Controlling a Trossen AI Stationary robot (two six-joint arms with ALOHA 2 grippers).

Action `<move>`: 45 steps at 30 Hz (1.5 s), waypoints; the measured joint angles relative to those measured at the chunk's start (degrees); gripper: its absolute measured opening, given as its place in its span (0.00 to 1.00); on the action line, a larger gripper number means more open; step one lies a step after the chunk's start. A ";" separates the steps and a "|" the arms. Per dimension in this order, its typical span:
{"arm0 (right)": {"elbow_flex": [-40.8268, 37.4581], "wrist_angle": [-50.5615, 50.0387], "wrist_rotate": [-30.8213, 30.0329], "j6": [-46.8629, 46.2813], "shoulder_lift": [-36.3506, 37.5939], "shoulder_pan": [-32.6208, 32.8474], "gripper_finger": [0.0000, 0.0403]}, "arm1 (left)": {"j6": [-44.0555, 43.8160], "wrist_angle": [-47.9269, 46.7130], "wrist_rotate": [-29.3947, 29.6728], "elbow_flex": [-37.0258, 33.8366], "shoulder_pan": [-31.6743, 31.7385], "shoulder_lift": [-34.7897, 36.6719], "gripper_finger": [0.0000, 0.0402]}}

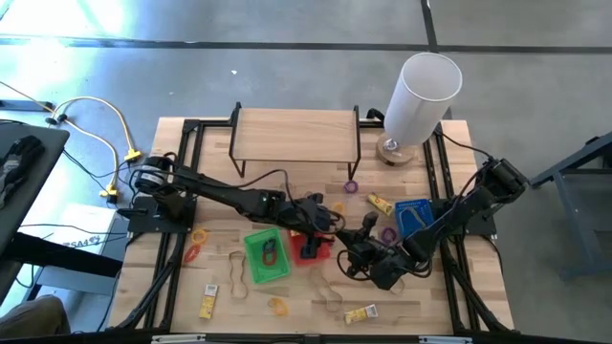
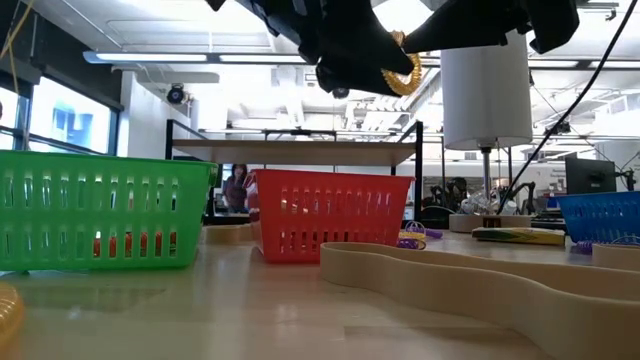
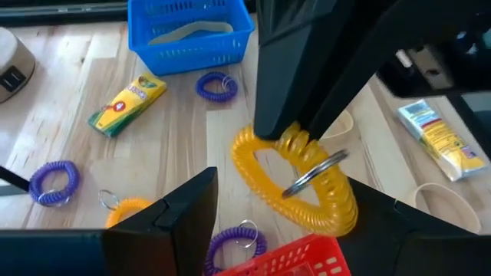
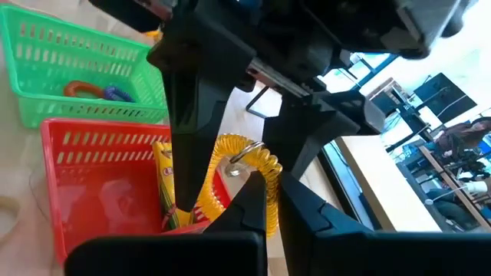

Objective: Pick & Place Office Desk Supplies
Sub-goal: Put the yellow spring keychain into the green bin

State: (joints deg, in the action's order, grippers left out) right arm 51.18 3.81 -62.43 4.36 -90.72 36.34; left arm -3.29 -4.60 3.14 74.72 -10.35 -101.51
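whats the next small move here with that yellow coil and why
Probably the left gripper should close on the yellow coil. The right gripper, shut on the coil, holds it up between the left's open fingers above the red basket, which looks like a handover.

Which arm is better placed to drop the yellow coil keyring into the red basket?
Right. The right gripper is shut on the yellow coil keyring near the red basket rim; the left gripper is open either side, not gripping.
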 joint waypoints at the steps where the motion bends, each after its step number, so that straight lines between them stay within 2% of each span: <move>1: 0.00 -0.02 0.37 -0.04 0.00 0.00 0.01 | -0.02 -0.30 0.00 0.00 0.00 0.00 0.53; 6: 0.00 0.31 1.32 -0.14 0.00 0.00 0.01 | -0.02 -0.05 0.00 0.00 -0.07 0.00 0.44; 13: 0.00 0.85 1.70 -0.23 0.00 0.00 0.02 | -0.17 -0.21 1.57 0.00 -0.09 0.00 0.24; 21: 0.00 0.96 8.80 -0.24 0.00 -0.13 0.09 | -0.15 -0.52 1.62 0.00 -0.09 0.00 0.04; 29: -0.01 0.68 9.11 -1.61 0.00 0.04 0.29 | -1.07 -0.66 1.68 0.00 -0.04 0.00 0.05; 35: -0.02 -3.19 11.02 -8.73 0.02 0.43 0.44 | -1.27 -1.07 1.68 0.00 -0.04 0.00 0.04; 39: -0.02 -6.99 11.38 -15.16 0.02 0.89 0.49 | -2.62 -3.74 1.68 0.00 -0.07 1.10 0.04; 45: -0.02 -11.11 12.45 -22.48 0.02 0.78 0.50 | -5.50 -11.49 1.73 0.00 -1.13 4.63 0.04</move>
State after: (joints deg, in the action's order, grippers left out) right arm 51.16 -7.30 -49.98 -18.12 -90.70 37.12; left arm -8.79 -16.10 4.87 74.72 -11.48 -96.89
